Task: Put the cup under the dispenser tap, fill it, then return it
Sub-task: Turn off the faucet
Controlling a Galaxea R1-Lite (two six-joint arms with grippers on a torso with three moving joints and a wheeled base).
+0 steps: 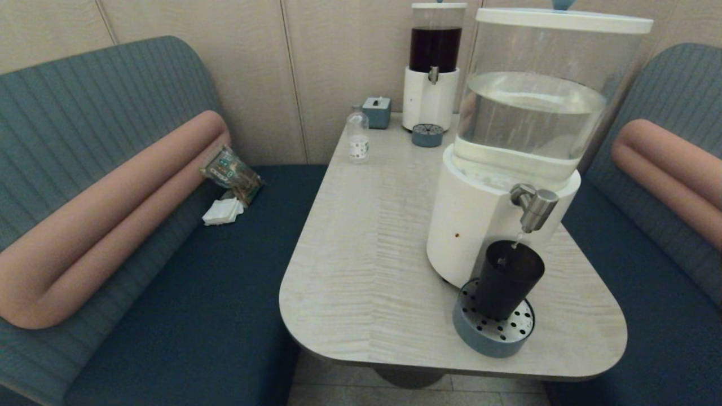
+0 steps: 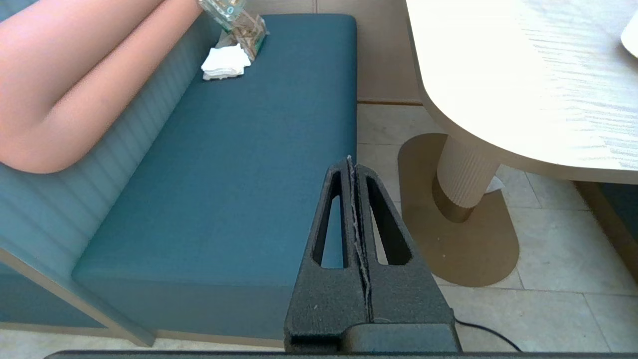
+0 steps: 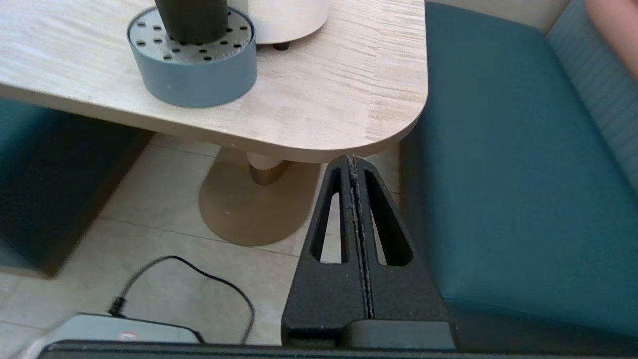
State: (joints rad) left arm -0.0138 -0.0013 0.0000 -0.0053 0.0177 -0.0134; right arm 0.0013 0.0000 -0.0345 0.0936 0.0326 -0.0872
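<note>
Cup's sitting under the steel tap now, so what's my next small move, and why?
Probably wait: the cup stands on the drip tray under the dispenser tap, with water seemingly falling in. Both pincers, left pincer and right pincer, are shut below the table.

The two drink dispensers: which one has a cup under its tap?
The near dispenser with clear water; the black cup stands under its steel tap. The far dark-liquid dispenser has none.

No text, brand, number or sign can be read. The small clear bottle point(image 1: 357, 135), at about eleven o'clock on the counter point(image 1: 361, 254), has a white label with dark dots but no legible lettering. The crumpled printed packet point(image 1: 231, 172) on the bench seat point(image 1: 186, 293) bears markings too small to make out.
</note>
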